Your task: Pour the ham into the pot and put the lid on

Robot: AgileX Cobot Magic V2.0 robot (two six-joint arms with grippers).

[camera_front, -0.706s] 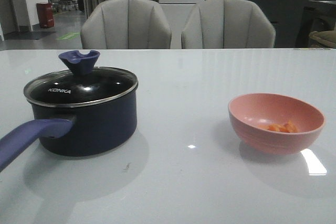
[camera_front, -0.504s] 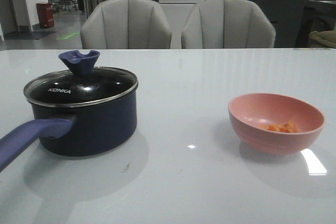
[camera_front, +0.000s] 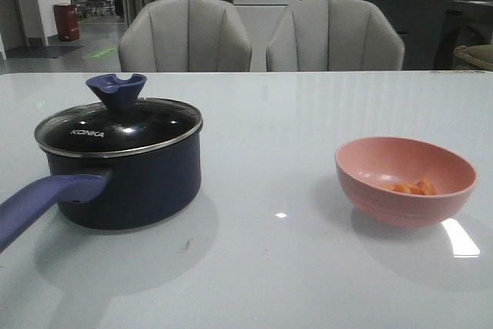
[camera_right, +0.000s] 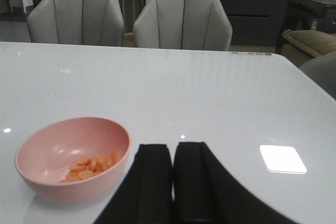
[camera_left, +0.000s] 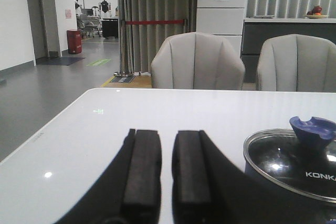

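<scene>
Nothing moved since earlier frames; pot, lid, bowl all same spots. Pot point(camera_front: 123, 179) sits on left part of white table point(camera_front: 277, 113), long handle pointing toward near left edge. Lid point(camera_front: 119, 125) seated on pot rim, knob up. Pink bowl point(camera_front: 404, 181) stands well apart on right, ham point(camera_front: 414, 187) in small pile at its bottom. Left gripper point(camera_left: 167, 174) above table beside pot, pads nearly together with narrow gap, holding nothing. Right gripper point(camera_right: 172, 179) near bowl, pads pressed together, empty
</scene>
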